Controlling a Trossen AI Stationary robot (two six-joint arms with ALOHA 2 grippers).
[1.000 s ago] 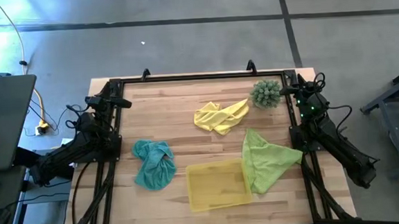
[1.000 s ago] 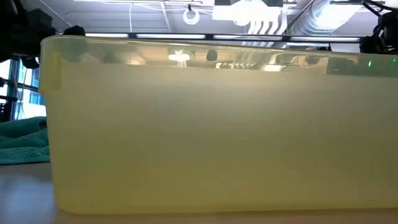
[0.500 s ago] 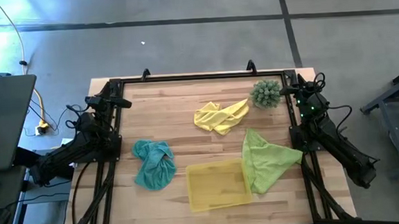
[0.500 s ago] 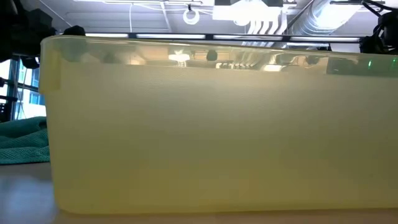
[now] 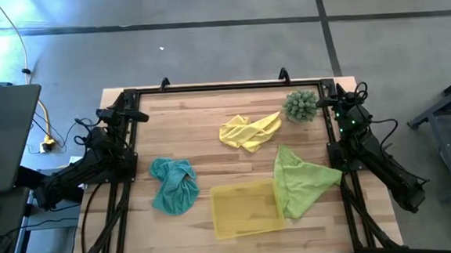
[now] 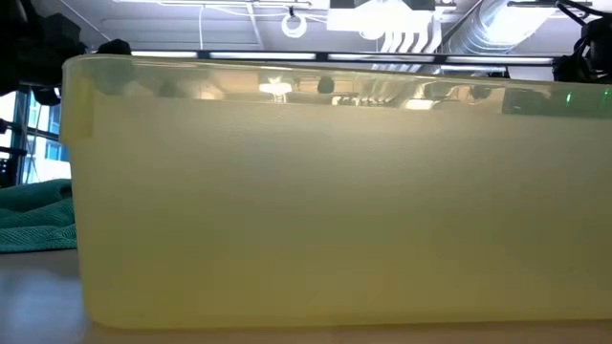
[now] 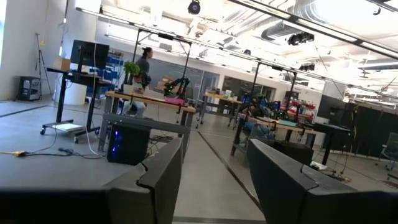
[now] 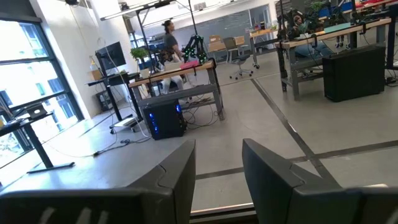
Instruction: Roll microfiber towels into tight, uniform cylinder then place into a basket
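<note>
Nothing rolled yet. Left gripper [image 7: 214,180] parked part open and empty; right gripper [image 8: 219,177] parked part open, also empty. Basket [image 5: 246,208] empty: lime towel [image 5: 299,181] overlaps its right rim, teal towel [image 5: 172,185] lies left, yellow towel [image 5: 249,130] beyond. Best flatten one towel first, then roll evenly.

Overhead view of whole table [image 5: 209,120], low view pressed against basket [image 6: 325,201]
</note>
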